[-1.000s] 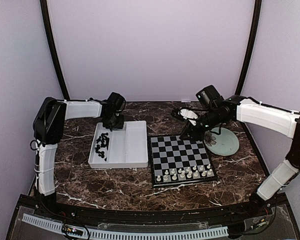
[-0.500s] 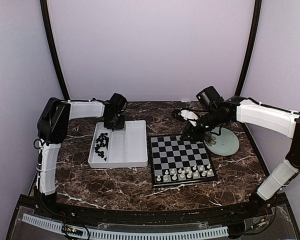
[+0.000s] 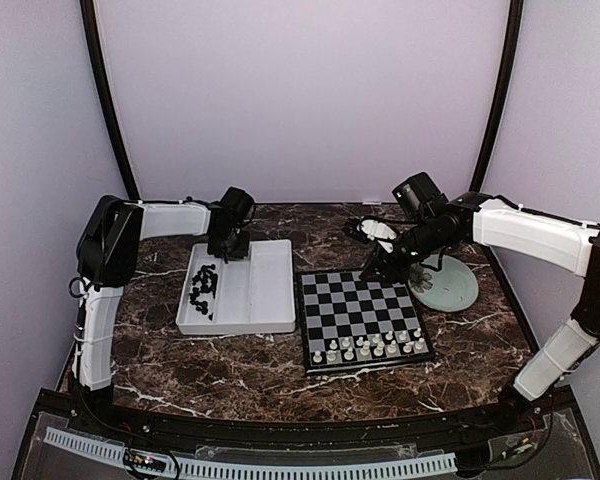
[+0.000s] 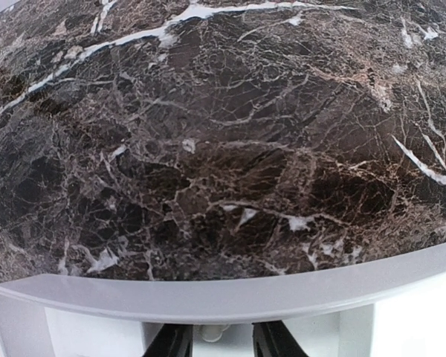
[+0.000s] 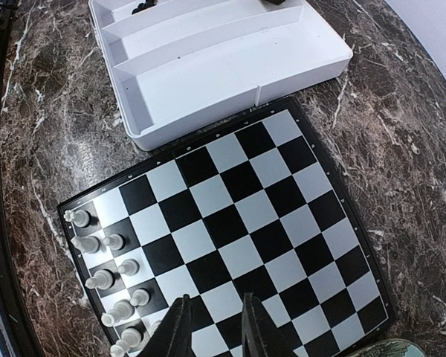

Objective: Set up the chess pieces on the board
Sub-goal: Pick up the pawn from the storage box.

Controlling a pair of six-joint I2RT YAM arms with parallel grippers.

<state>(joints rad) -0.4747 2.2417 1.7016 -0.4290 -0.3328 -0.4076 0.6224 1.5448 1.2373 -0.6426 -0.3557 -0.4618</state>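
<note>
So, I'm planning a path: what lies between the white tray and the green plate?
The board, with white chess pieces on its near rows; the top view shows it.

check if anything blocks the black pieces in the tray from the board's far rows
Only the tray's own walls separate the black pieces from the board. Its far rows are bare, though the right pincer hangs above it.

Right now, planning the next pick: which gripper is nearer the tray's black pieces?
Left. The left gripper hangs just beyond the black pieces, over the tray; the right gripper is over the chessboard.
</note>
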